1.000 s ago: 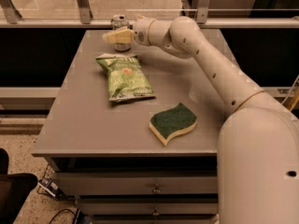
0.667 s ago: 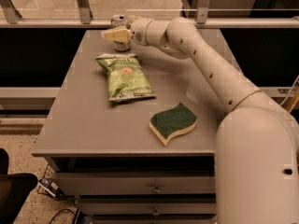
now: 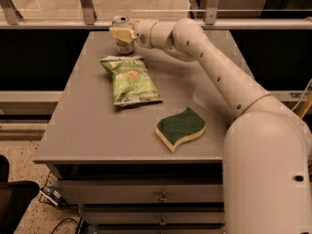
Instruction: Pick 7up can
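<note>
Where the grey counter (image 3: 87,130) fills most of the view, with a drawer (image 3: 161,196) under its near edge, the robot's white arm (image 3: 229,82) comes in from the 4 o'clock corner and stretches across to the far edge at about 11 o'clock. Next in size, a green crinkled chip bag (image 3: 130,79) lies flat just off the counter's middle toward 10 o'clock, its top end pointing to the far edge. A sponge (image 3: 180,127), green on top and yellow underneath, lies toward 5 o'clock, well apart from the bag and near the front edge. The hand (image 3: 122,33) sits at the arm's tip at 11 o'clock, its cream-coloured part lying across the front of the can (image 3: 126,47). I cannot tell whether the hand is clamped on it or merely against it. The can itself stands upright at the far edge, just beyond the bag's top end, with its silvery lid showing above the hand and its lower body showing below.
</note>
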Controlling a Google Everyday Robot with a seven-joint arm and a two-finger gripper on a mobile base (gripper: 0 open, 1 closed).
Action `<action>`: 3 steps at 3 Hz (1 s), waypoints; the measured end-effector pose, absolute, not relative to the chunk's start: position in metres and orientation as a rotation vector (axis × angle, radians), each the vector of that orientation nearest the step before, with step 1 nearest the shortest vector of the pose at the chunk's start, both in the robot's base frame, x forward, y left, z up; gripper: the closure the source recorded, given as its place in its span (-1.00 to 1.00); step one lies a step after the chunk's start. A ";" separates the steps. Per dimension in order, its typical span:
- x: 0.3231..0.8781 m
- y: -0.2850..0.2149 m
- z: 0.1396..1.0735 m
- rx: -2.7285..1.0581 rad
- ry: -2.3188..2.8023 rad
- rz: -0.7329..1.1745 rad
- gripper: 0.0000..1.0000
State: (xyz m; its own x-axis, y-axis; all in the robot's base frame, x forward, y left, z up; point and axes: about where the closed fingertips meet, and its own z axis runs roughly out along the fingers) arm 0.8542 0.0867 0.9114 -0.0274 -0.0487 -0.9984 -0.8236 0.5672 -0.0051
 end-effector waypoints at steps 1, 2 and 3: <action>0.854 0.090 0.911 -0.787 1.483 0.738 0.77; 0.853 0.093 0.910 -0.789 1.483 0.742 1.00; 0.853 0.093 0.910 -0.789 1.482 0.742 1.00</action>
